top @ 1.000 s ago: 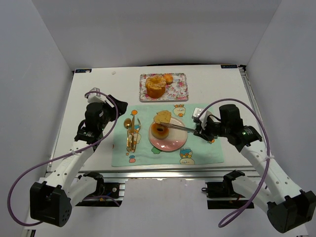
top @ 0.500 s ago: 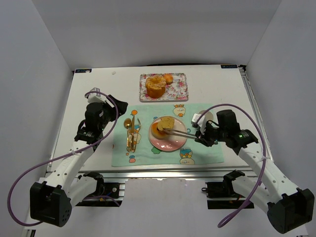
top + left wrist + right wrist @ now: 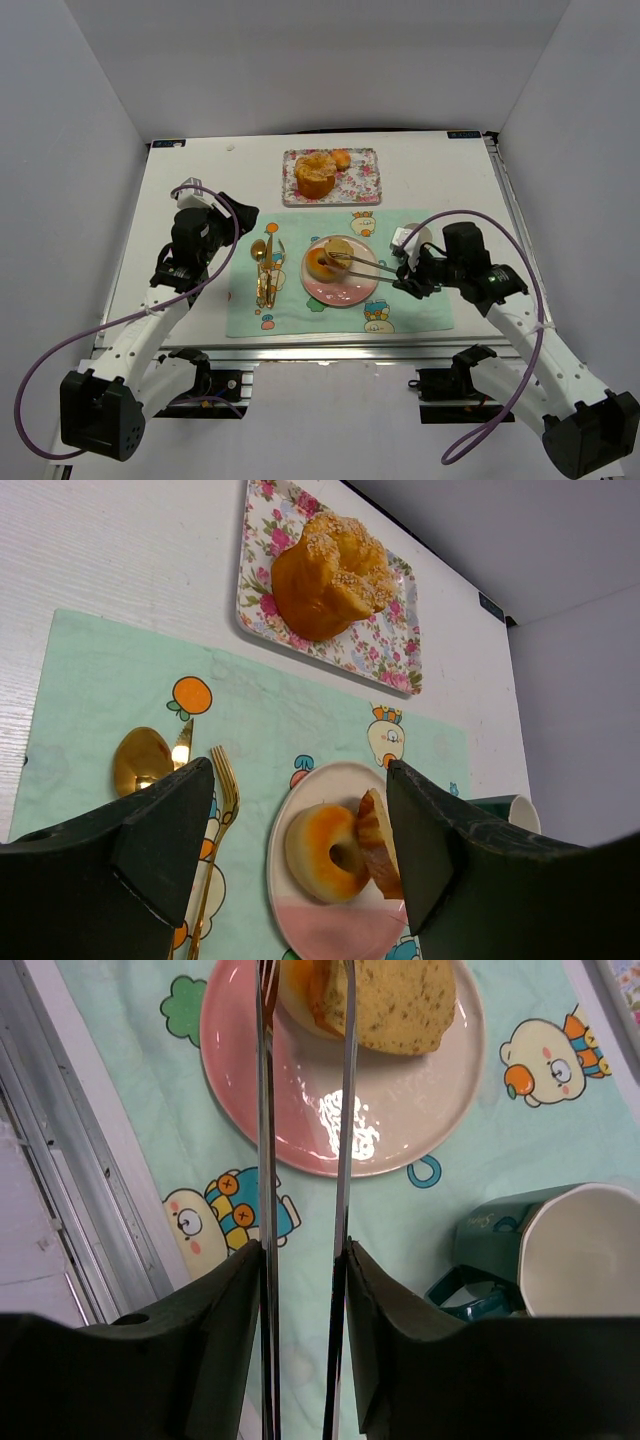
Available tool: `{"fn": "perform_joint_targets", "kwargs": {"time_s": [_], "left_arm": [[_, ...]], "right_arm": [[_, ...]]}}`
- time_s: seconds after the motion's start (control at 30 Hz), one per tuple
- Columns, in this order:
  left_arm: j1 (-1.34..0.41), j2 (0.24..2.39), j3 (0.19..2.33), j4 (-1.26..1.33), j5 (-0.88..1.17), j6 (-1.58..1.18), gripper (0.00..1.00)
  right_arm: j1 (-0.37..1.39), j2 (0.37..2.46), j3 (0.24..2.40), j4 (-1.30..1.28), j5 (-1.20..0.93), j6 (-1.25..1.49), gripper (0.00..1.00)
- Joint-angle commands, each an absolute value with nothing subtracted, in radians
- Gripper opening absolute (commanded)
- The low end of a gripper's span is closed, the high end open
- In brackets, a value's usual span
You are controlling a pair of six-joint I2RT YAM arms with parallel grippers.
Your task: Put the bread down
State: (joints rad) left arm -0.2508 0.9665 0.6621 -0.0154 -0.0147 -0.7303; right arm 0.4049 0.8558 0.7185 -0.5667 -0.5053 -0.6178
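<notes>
Black left gripper (image 3: 300, 768): fingers spread wide, nothing held, poised above mint mat (image 3: 245, 300) by gold cutlery (image 3: 264, 268). Bread slice (image 3: 395, 1000) is found on pink plate (image 3: 400, 1130), leaned against ring bread (image 3: 310, 845). Metal tongs (image 3: 343, 1160) are pinched by right gripper (image 3: 300, 1255) fingers. Tong arms are parted; contact with the slice cannot be told. Release is judged in hand: arms should be let wider, then drawn back along their own line, clear of the mug (image 3: 560, 1250), so the slice is not dragged. Script on mug is faint, not readable.
</notes>
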Motion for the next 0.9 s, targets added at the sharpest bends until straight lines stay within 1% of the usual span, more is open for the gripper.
{"fn": "perform_joint_targets", "kwargs": {"time_s": [0.0,0.17,0.37,0.47,0.53,0.6,0.63,0.67,0.7,0.73,0.77,0.8,0.83,0.87], "left_arm": [[-0.245,0.942,0.664,-0.008,-0.003,-0.73,0.79],[-0.245,0.936,0.664,-0.008,-0.005,-0.732,0.79],[-0.245,0.928,0.663,-0.015,-0.008,-0.732,0.79],[-0.247,0.925,0.664,-0.017,-0.008,-0.733,0.79],[-0.245,0.925,0.663,-0.018,-0.006,-0.733,0.78],[-0.247,0.925,0.664,-0.018,-0.005,-0.733,0.76],[-0.247,0.927,0.664,-0.017,-0.002,-0.733,0.75],[-0.245,0.927,0.664,-0.015,-0.002,-0.733,0.7],[-0.247,0.927,0.664,-0.017,-0.002,-0.733,0.64],[-0.247,0.927,0.664,-0.014,-0.002,-0.733,0.56],[-0.247,0.928,0.664,-0.012,-0.002,-0.732,0.46],[-0.245,0.928,0.663,-0.012,-0.002,-0.732,0.25],[-0.247,0.933,0.664,-0.014,-0.002,-0.732,0.16],[-0.245,0.934,0.663,-0.011,0.021,-0.732,0.09]], "right_arm": [[0.4,0.836,0.787,-0.522,-0.551,-0.591,0.43],[0.4,0.842,0.839,-0.506,-0.58,-0.56,0.43],[0.399,0.883,0.916,-0.451,-0.58,-0.479,0.4],[0.397,0.925,0.962,-0.411,-0.522,-0.425,0.36],[0.39,0.954,0.977,-0.387,-0.477,-0.37,0.31],[0.362,0.985,0.995,-0.345,-0.448,-0.319,0.24],[0.35,0.995,1.0,-0.333,-0.445,-0.302,0.23],[0.313,1.006,1.006,-0.324,-0.44,-0.282,0.2],[0.287,1.032,1.017,-0.302,-0.446,-0.246,0.15],[0.263,1.046,1.025,-0.295,-0.452,-0.227,0.13],[0.203,1.063,1.031,-0.287,-0.46,-0.207,0.09],[0.171,1.096,1.037,-0.278,-0.472,-0.186,0.04],[0.14,1.113,1.046,-0.258,-0.474,-0.151,0.02],[0.082,1.132,1.048,-0.244,-0.466,-0.132,0.0]]}}
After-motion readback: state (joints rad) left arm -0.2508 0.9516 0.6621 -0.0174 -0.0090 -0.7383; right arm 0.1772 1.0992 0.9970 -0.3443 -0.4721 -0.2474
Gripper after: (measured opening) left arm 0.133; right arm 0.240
